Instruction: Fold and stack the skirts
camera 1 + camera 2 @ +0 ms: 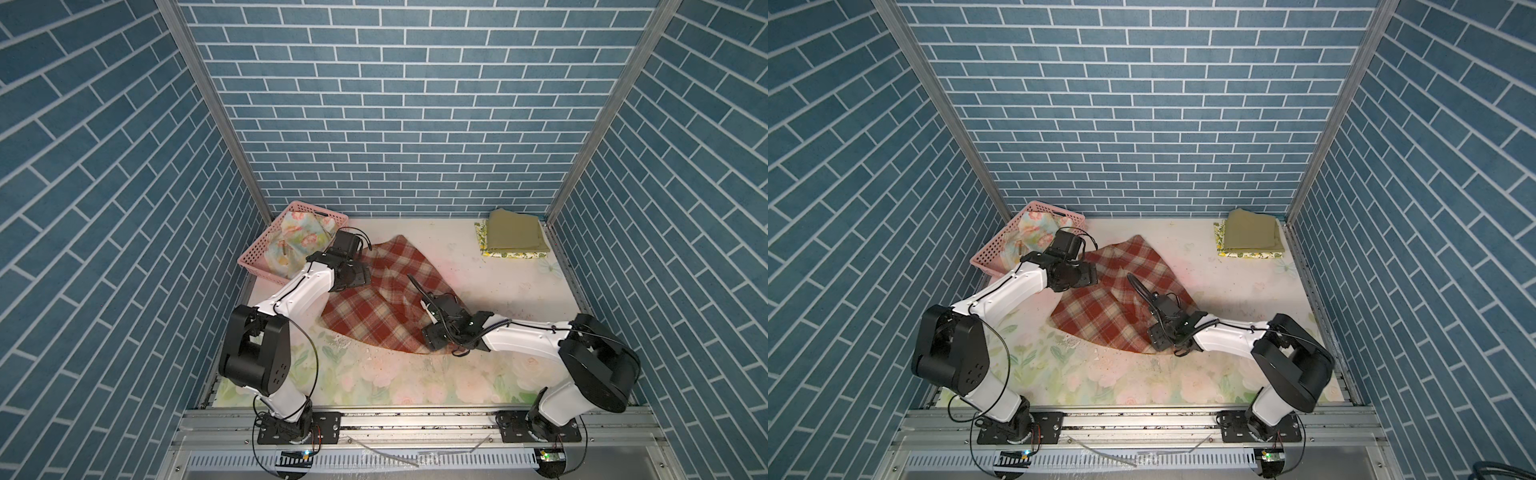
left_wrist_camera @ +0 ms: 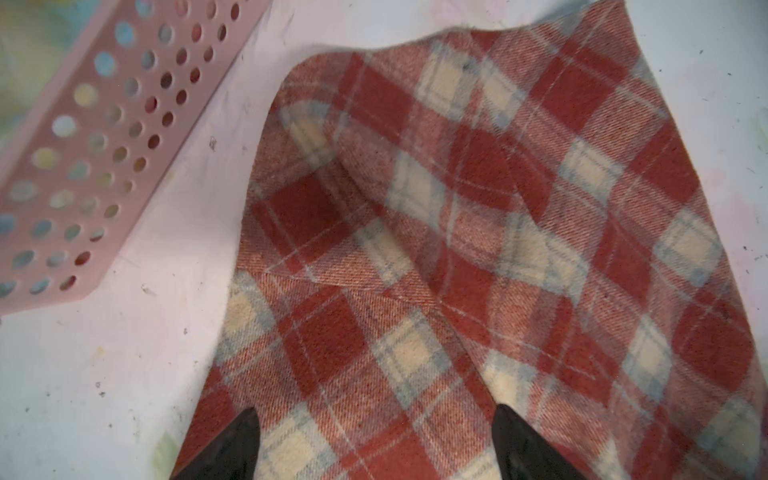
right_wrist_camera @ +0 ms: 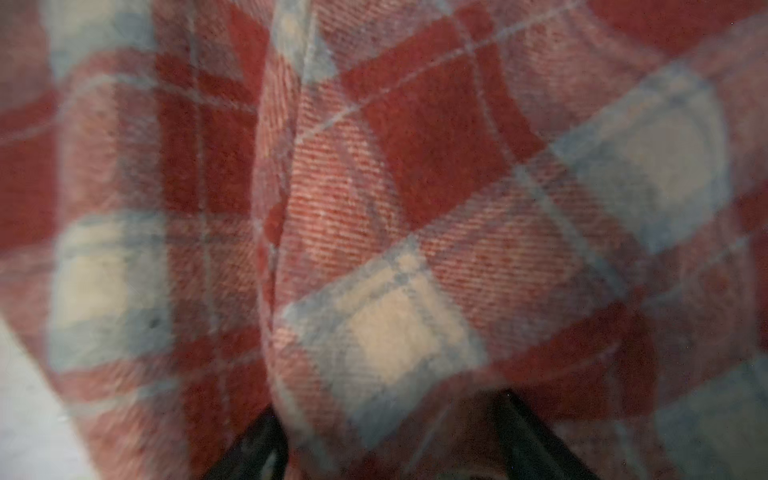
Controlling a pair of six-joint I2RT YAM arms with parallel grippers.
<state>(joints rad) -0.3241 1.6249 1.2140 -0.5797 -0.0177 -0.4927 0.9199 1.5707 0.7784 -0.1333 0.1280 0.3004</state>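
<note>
Honestly, my left gripper (image 2: 380, 440) and right gripper (image 3: 390, 440) both hang open with the plaid skirt (image 1: 365, 320) directly under them, so pinching one layer could skew the fold.

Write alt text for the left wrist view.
A rust-red and cream plaid skirt lies rumpled on the pale table covering, the left gripper open over it. A pink perforated basket sits beside the skirt, not touching.

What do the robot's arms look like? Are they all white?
Not all white. The left arm and right arm have smooth white links joined by chunky black joints, with thin black cables looping alongside. The left gripper has black pointed fingers.
</note>
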